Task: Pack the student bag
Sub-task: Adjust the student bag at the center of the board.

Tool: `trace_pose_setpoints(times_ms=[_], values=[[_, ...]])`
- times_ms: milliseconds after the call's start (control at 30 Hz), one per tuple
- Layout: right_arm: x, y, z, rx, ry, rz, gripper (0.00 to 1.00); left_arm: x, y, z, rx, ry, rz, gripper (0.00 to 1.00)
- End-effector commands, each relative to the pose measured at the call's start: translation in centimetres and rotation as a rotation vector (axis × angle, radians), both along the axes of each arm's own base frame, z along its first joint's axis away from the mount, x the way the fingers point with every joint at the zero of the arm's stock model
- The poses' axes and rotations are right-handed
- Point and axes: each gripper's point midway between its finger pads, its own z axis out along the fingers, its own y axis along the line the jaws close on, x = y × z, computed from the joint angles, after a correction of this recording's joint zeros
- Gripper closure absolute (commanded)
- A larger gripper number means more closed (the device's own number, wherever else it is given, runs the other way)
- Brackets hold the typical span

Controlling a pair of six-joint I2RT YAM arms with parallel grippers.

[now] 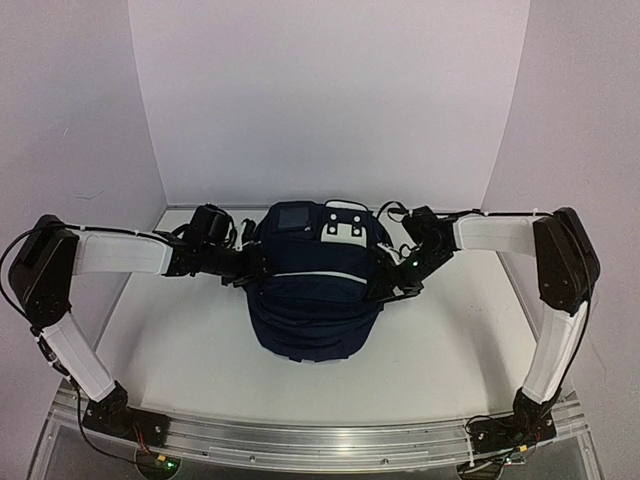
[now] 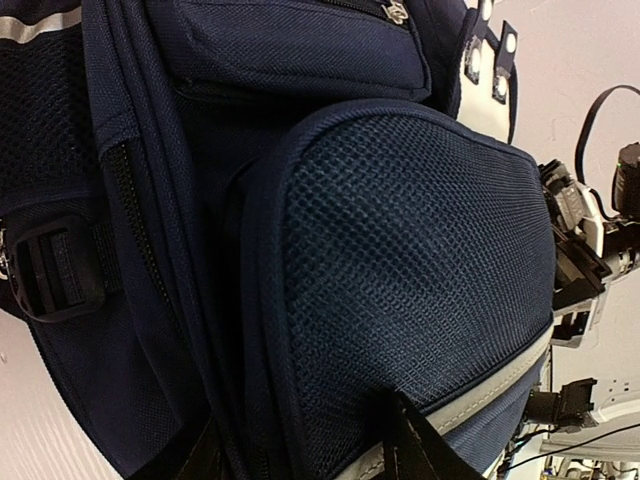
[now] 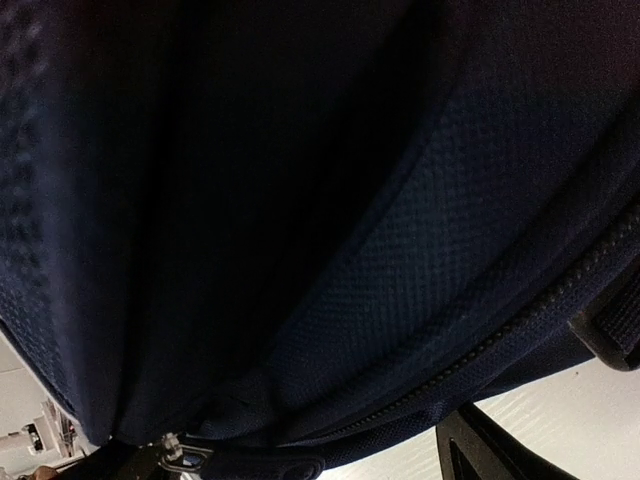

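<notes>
Navy student bag (image 1: 312, 300); white patch (image 1: 343, 228)

The student bag (image 1: 315, 300) is being borne by the table (image 1: 180, 350), midway between left and right, with its far end lying close to the back wall (image 1: 330, 100) and bare tabletop lying before its near end. It is being flanked by both arms: the left gripper (image 1: 252, 266) is being set against its left side, the right gripper (image 1: 392, 284) against its right side. A patch (image 1: 345, 228) is being carried on the bag's far end, right of centre. A rail (image 1: 320, 435) is being laid along the near table edge, the arm bases (image 1: 105, 410) being seated at its left and right ends.
</notes>
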Motion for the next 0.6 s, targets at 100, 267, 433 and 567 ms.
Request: trace_pose_setpoints(times_ms=[100, 267, 433, 567], values=[[-1.0, 0.7, 4.5, 0.016, -0.159, 0.061, 0.06, -6.2, -2.6, 2.6, -0.093, 0.060, -0.139, 0.32], [1.2, -1.7, 8.7, -0.020, -0.294, -0.007, 0.02, -3.9, 0.4, 5.7, 0.016, -0.014, -0.007, 0.08], [4.4, -5.8, 13.0, -0.038, -0.422, -0.143, 0.02, -0.4, 5.8, 9.1, -0.050, -0.036, 0.098, 0.00], [5.3, -7.8, 16.8, 0.029, -0.484, -0.197, 0.02, 2.9, 10.6, 11.5, -0.027, -0.112, 0.202, 0.00]])
